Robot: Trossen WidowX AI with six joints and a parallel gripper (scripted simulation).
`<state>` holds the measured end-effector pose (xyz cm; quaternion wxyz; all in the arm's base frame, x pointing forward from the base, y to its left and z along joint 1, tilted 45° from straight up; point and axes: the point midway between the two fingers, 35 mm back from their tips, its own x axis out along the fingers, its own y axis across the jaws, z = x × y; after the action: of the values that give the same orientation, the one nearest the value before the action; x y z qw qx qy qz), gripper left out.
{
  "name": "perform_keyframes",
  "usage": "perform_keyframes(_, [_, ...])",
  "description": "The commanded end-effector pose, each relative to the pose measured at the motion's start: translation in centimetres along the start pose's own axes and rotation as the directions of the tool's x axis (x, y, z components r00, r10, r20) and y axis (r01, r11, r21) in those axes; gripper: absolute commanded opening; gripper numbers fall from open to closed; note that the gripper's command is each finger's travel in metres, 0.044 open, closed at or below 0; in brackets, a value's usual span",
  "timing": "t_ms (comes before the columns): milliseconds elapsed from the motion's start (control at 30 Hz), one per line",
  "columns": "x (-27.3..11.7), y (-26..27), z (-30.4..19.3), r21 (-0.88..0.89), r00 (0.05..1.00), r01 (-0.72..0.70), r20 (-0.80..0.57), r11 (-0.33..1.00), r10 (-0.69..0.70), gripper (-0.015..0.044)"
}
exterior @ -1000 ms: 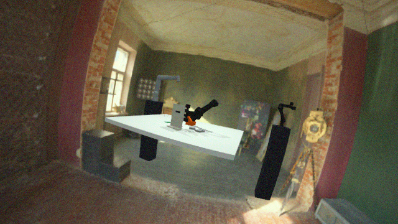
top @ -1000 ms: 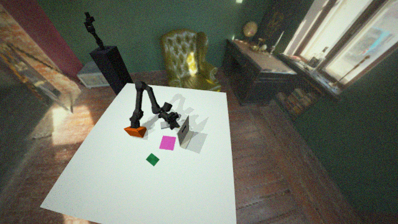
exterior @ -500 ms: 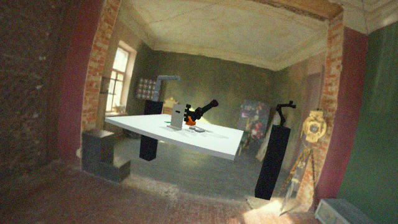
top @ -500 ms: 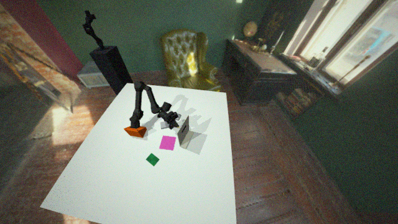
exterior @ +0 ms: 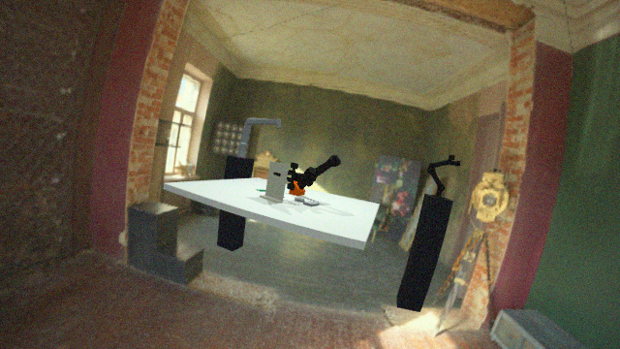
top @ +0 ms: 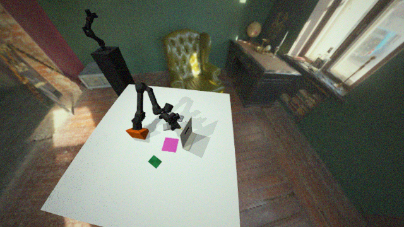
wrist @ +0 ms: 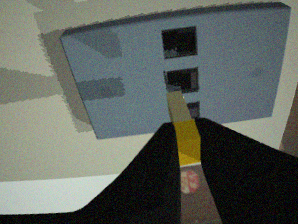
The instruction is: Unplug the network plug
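Observation:
My gripper [top: 178, 126] [exterior: 291, 181] [wrist: 184, 131] is shut on the yellow network plug [wrist: 187, 142]. The plug's beige front end points at the upright panel [top: 186, 136] [exterior: 276, 188] [wrist: 132, 80] and appears to stand a little off its face, out of the socket. The wrist view shows dark openings in the panel, an upper one [wrist: 180, 42] and a middle one [wrist: 185, 80], with a small one partly hidden behind the plug. The plug's tab cannot be made out. A magenta square [top: 170, 145] lies on the table between the panel and the arm's base side.
A green square [top: 154, 161] lies beyond the magenta one, farther from the arm. An orange block [top: 137, 133] [exterior: 296, 189] is at the arm's base. A flat grey object [top: 166, 127] [exterior: 310, 202] lies on the table [top: 126, 189] [exterior: 218, 196] near the gripper.

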<state>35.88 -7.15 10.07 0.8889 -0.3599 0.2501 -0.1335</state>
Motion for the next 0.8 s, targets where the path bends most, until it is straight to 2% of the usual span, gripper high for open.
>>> perform_keyframes(0, [-0.3, -0.1, -0.1, 0.004, 1.000, 0.004, -0.002, 1.000, -0.004, 0.0000])
perform_keyframes(767, [-1.4, -0.1, -0.3, 0.004, 1.000, 0.004, -0.002, 1.000, -0.004, 0.0000])
